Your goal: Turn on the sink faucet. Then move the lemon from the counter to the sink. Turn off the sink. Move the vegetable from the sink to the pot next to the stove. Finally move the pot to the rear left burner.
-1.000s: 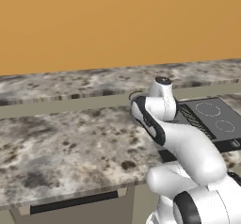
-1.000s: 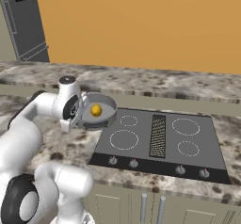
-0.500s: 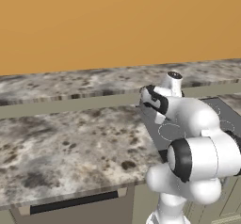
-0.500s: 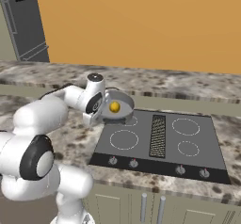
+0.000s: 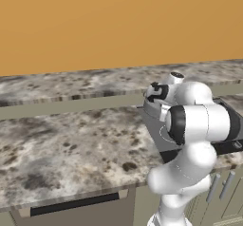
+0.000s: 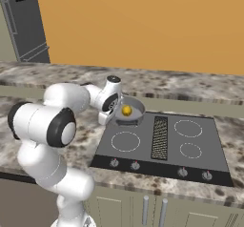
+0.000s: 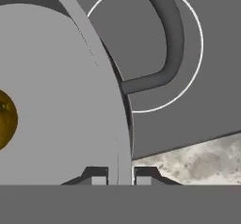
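Hand view: jaws astride pot (image 7: 56, 100) rim

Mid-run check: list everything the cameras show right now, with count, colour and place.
pot: one, light grey, over the stove's rear left corner
lemon: one, yellow, inside the pot
stove: one, black with white rings, set in the counter
counter: one, speckled grey-brown stone
tall cabinet: one, dark grey, far left
wall: orange, behind the counter
gripper: one, dark fingers, shut on the pot's rim
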### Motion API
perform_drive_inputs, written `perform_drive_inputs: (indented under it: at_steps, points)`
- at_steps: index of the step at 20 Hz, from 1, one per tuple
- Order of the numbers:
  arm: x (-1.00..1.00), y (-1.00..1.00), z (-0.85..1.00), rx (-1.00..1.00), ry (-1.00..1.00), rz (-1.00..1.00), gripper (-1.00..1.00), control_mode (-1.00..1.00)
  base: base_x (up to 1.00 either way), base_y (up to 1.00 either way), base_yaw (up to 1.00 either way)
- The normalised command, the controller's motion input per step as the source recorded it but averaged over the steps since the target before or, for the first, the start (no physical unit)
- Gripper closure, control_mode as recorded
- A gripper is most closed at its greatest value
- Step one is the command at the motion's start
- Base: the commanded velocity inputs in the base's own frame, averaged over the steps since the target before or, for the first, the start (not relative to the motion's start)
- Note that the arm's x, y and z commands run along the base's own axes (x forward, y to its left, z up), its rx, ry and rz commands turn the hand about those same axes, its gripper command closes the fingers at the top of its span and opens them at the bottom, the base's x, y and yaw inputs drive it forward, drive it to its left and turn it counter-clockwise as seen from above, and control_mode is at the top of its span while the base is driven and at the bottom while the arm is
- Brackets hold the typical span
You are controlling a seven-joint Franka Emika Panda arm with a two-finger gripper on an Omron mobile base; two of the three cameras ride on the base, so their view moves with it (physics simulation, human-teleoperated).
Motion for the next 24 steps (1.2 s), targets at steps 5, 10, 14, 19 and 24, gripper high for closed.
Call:
perform_drive_inputs:
  at_steps: [5, 10, 14, 19, 24]
  points:
    - [0.41, -0.26, -0.40, 0.00, 0.05, 0.00, 1.00, -1.00, 0.00, 0.00, 0.00]
    - [0.42, -0.24, -0.41, 0.00, 0.05, 0.00, 1.00, -1.00, 0.00, 0.00, 0.00]
    - [0.40, -0.19, -0.44, 0.00, 0.04, 0.00, 1.00, -1.00, 0.00, 0.00, 0.00]
    - [0.32, -0.07, -0.37, 0.00, 0.03, 0.00, 1.00, -1.00, 0.00, 0.00, 0.00]
    - [0.18, -0.02, -0.24, 0.00, 0.02, 0.00, -1.00, -1.00, 0.00, 0.00, 0.00]
